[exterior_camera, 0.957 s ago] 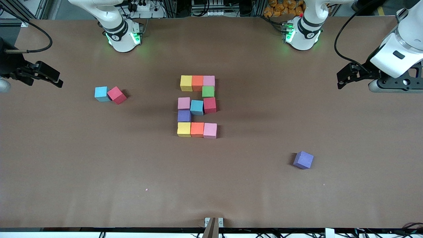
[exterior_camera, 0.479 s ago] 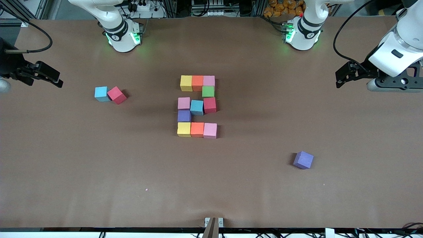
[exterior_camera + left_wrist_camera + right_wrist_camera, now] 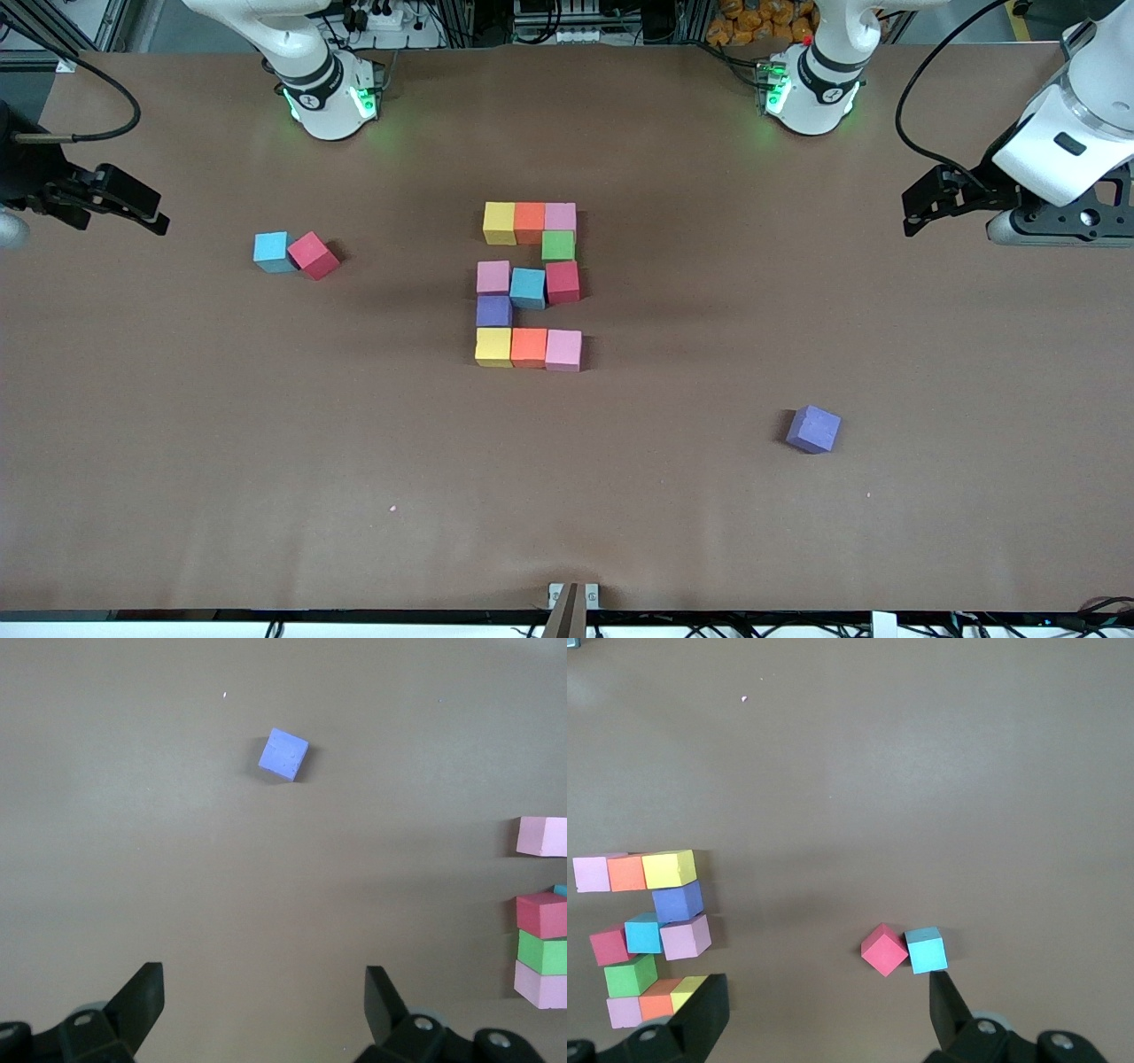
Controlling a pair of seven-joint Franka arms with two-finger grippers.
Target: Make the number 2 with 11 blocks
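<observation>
At the right arm's end of the brown table (image 3: 177,443), the right gripper (image 3: 133,206) hangs empty with its fingers spread wide, over bare surface near the table's edge; this arm waits. Just toward the middle from it lie two spare matte foam cubes touching each other, a light blue one (image 3: 271,252) and a red one (image 3: 314,255) turned at an angle.

In the middle stands the number 2 (image 3: 529,285), eleven touching foam blocks: a top row of yellow, orange and pink, a green link block (image 3: 558,245) under the pink, a middle row of pink, light blue and red, a purple link block (image 3: 493,311), and a bottom row of yellow, orange and pink nearest the front camera. The middle light blue block (image 3: 528,288) sits slightly askew. The figure looks complete.

Toward the left arm's end, nearer the front camera than the digit, lies a lone purple foam cube (image 3: 813,429). The left gripper (image 3: 926,208) hovers above the table's edge there, released and holding nothing. Should any tidying follow, that purple cube lies on this arm's side, nearer the front camera than the gripper, well apart from it.
</observation>
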